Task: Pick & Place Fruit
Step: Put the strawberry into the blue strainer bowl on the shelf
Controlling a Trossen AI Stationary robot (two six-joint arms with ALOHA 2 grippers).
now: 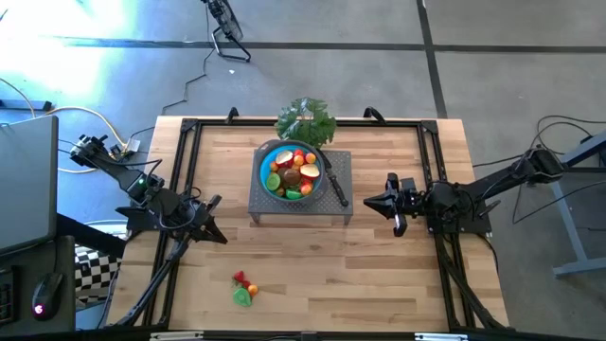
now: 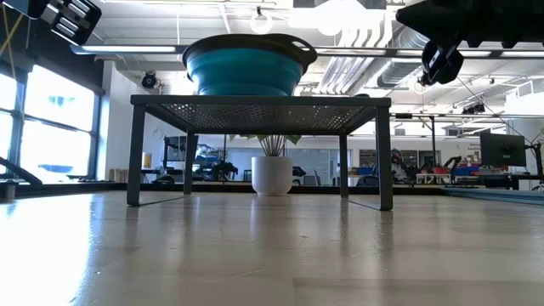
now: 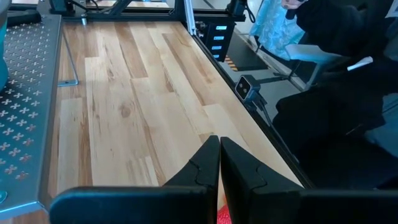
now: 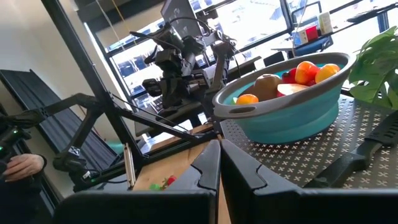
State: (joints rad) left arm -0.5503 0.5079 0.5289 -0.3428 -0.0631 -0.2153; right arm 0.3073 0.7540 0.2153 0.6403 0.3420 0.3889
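High view: fruit (image 1: 294,173) fills blue bowl (image 1: 266,160) on metal rack (image 1: 338,204); a few loose fruit pieces (image 1: 244,288) lie on table (image 1: 379,275). Left gripper (image 1: 222,237) and right gripper (image 1: 367,202) hover empty. Wrist views: both pairs of fingers pressed together, holding nothing.

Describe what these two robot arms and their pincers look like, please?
Both arms are dark, slim, jointed tubes with black cables alongside. The left gripper and right gripper each end in two black, pointed, wedge-shaped fingers. A small green light glows on the left arm.
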